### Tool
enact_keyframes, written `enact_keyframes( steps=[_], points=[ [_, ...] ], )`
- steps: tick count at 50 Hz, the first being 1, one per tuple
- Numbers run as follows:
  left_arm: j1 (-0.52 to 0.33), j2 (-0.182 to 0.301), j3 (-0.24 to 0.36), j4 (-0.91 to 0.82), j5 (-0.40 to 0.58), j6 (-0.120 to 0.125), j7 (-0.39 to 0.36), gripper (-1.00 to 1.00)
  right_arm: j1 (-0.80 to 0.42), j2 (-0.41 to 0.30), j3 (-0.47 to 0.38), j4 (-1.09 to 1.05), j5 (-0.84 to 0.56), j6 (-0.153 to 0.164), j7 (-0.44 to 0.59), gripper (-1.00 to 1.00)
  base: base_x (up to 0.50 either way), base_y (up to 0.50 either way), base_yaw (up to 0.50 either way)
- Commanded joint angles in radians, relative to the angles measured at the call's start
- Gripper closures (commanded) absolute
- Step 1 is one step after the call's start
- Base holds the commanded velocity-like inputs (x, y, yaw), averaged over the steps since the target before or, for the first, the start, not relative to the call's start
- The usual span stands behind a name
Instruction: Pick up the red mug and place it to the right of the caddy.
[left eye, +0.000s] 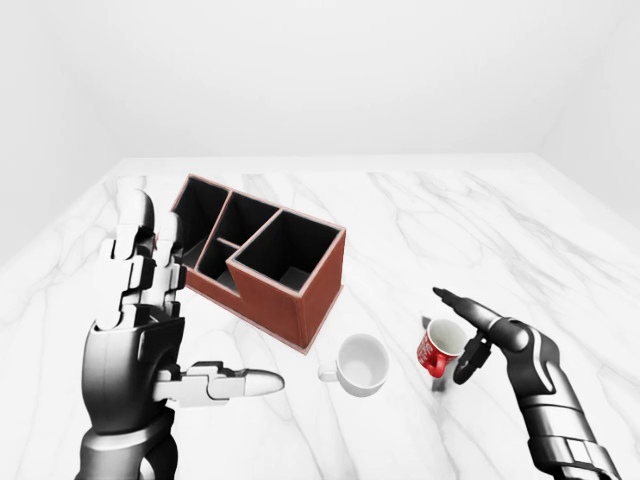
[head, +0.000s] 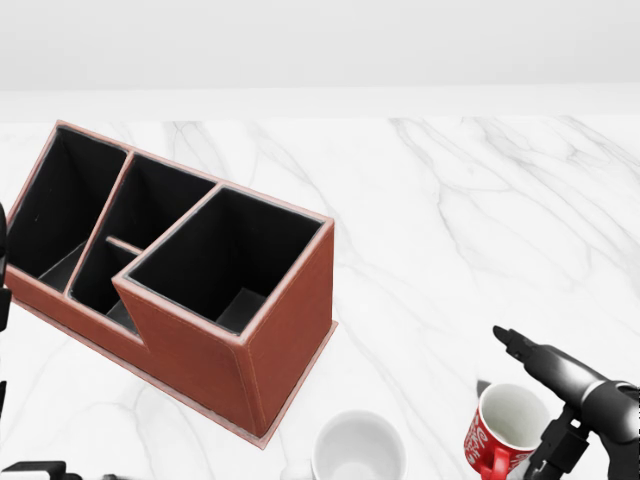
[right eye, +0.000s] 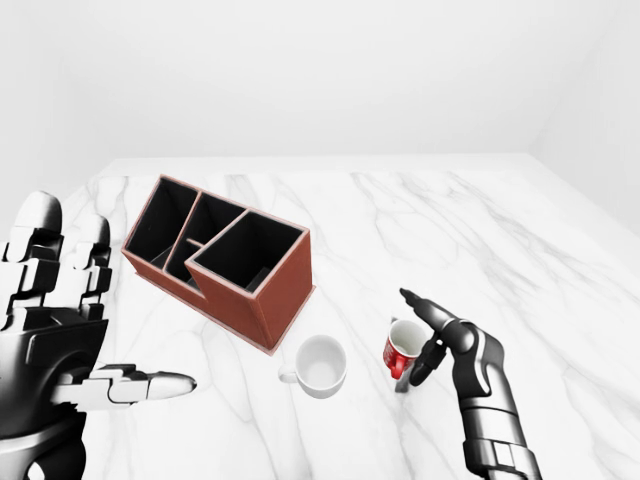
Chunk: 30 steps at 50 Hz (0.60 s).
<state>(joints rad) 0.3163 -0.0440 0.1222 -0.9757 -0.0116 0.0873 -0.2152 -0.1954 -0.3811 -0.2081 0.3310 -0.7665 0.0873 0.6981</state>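
The red mug (left eye: 436, 349) stands upright on the white marble table (left eye: 430, 230), to the lower right of the brown caddy (left eye: 300, 290). The mug's handle points toward the bottom of the view. My right hand (left eye: 450, 337) is open at the mug's right side, with one finger stretched over the rim and the others down beside the mug. The fingers do not close round the mug. In the head view the mug (head: 503, 430) sits at the bottom right. My left hand (left eye: 190, 300) is raised at the left, open and empty.
A white mug (left eye: 361, 364) stands left of the red mug, just below the caddy's right end. The caddy has several open, empty compartments and lies at an angle. The table's bare marble stretches right of the caddy and toward the top of the view.
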Motion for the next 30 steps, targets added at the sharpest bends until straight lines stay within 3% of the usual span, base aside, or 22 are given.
enact_keyframes(
  steps=[1, 2, 4, 5, 6, 30],
  points=[
    [-0.002, 0.000, 0.001, 0.001, 0.002, 0.000, 0.000, -1.00, -0.026, -0.006, 0.018, 0.065, 0.011, 0.000, 0.000, -1.00, 0.00, 0.00, 0.00],
    [0.001, -0.001, 0.002, 0.004, 0.002, 0.000, 0.000, -1.00, -0.026, -0.006, 0.018, 0.064, 0.012, 0.000, 0.000, -1.00, 0.00, 0.00, 0.00],
    [0.002, -0.001, 0.005, 0.005, -0.001, 0.000, -0.002, -1.00, -0.020, -0.008, 0.017, 0.053, 0.012, 0.000, 0.000, 0.46, 0.00, 0.00, 0.00],
    [-0.002, -0.001, 0.007, -0.001, -0.002, 0.000, -0.001, -1.00, -0.018, -0.007, 0.016, 0.048, 0.012, 0.000, 0.000, 0.87, 0.00, 0.00, 0.00],
    [0.001, -0.002, 0.006, 0.004, -0.001, 0.000, -0.002, -1.00, -0.009, -0.008, 0.014, 0.031, 0.012, 0.000, 0.000, 1.00, 0.00, 0.00, 0.00],
    [0.010, -0.004, 0.001, -0.014, -0.003, 0.000, -0.004, -1.00, 0.028, -0.015, -0.035, -0.178, -0.051, 0.000, 0.000, 1.00, 0.00, 0.00, 0.00]
  ],
)
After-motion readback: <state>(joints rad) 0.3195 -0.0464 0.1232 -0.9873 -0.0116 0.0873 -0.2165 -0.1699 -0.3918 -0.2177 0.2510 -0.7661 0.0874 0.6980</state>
